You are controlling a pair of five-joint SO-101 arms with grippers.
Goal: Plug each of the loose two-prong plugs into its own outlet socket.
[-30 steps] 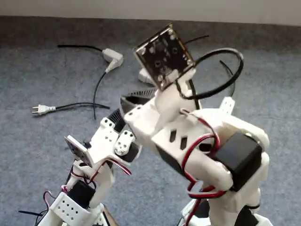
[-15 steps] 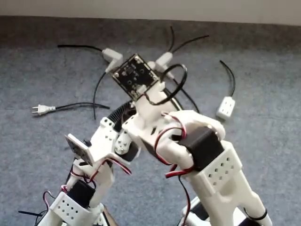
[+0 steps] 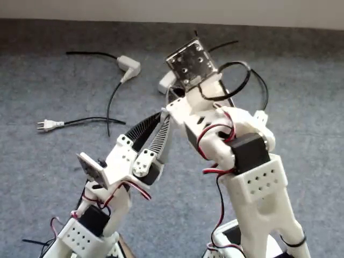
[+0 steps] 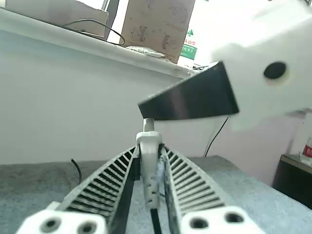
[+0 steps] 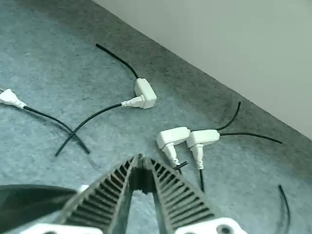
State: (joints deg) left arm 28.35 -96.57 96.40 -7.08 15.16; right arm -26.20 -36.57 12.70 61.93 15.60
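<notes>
My left gripper (image 4: 149, 146) clamps a white plug (image 4: 150, 163), jaws tight on its body. My right gripper (image 5: 142, 160), jaws closed and empty, hangs near the paired plugs (image 5: 187, 138); a loose plug (image 5: 9, 97) lies well apart from them.

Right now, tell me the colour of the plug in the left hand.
The plug is white, its cord black; the left wrist view shows it best.

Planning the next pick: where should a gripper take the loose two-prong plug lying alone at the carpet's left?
Probably the white body of the two-prong plug, from above, closing across its width. It lies flat on the carpet, prongs pointing left and cord trailing right, so that leaves both ends clear.
</notes>
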